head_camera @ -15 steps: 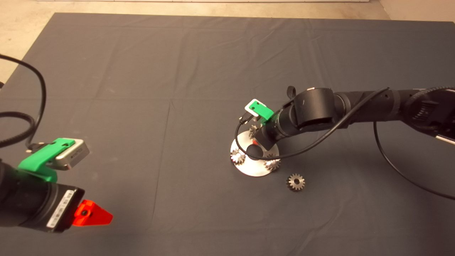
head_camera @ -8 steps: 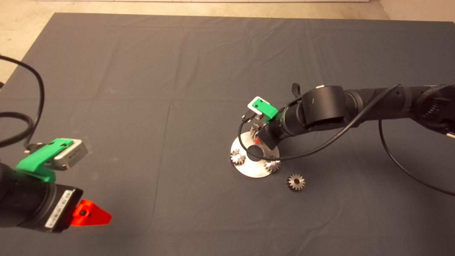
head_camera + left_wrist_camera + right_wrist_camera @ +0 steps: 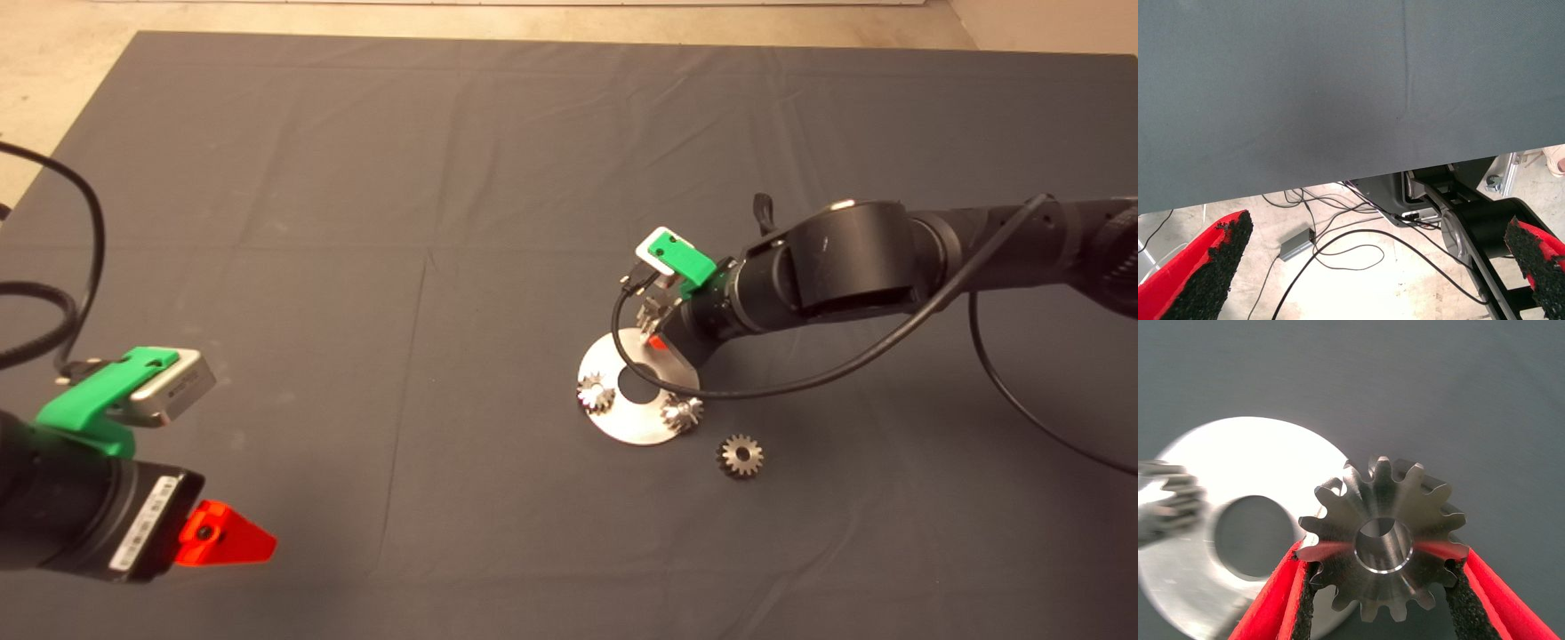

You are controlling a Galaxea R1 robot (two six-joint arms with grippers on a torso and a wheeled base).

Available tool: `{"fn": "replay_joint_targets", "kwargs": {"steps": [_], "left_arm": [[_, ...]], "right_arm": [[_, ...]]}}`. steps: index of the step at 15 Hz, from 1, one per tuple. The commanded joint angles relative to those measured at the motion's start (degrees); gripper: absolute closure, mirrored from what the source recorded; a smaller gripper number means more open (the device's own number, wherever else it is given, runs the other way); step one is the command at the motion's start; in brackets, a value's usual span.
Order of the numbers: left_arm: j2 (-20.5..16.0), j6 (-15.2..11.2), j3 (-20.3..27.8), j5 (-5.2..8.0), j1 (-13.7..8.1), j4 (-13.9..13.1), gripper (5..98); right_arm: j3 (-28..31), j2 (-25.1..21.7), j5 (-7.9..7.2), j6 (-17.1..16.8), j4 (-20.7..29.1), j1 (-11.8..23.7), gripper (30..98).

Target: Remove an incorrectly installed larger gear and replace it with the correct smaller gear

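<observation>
My right gripper (image 3: pixel 658 331) hangs over the far rim of the round silvery plate (image 3: pixel 622 428), shut on the larger gear (image 3: pixel 655 310). In the right wrist view this bright toothed gear (image 3: pixel 1382 543) sits between the red fingers (image 3: pixel 1281 593) of the right gripper (image 3: pixel 1381 555), held above the plate (image 3: pixel 1238 453). The plate's centre hole (image 3: pixel 637 383) is uncovered. The smaller gear (image 3: pixel 740 455), dull dark grey, lies flat on the mat just off the plate's near right side. My left gripper (image 3: pixel 222 535) waits open at the lower left.
Two small silvery gears (image 3: pixel 594 393) (image 3: pixel 682 412) stand on the plate's rim; one of them (image 3: pixel 1168 500) shows blurred in the right wrist view. The right arm's black cable (image 3: pixel 738 387) loops over the plate. Beyond the mat's edge the left wrist view shows cables (image 3: pixel 1338 247) on the floor.
The right gripper has drawn back to the right and away from the plate's middle with the larger gear in it, uncovering the centre hole. The left arm has barely moved.
</observation>
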Motion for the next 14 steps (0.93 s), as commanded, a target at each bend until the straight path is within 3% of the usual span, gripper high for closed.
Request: {"fn": "replay_joint_targets", "kwargs": {"steps": [1,6,14], "left_arm": [[-0.09,0.05,0.85,0.33,-0.61,-0.99,5.9],[-0.09,0.14,0.85,0.24,-0.61,-0.99,5.9],[-0.09,0.14,0.85,0.3,-0.61,-0.99,5.9]], "right_arm": [[0.69,-5.35,-0.46,1.27,-1.06,2.52,83.5],[0.69,-9.33,-1.51,0.92,-1.06,1.38,83.5],[0.31,-11.68,-1.02,1.44,-1.23,-3.11,83.4]]}}
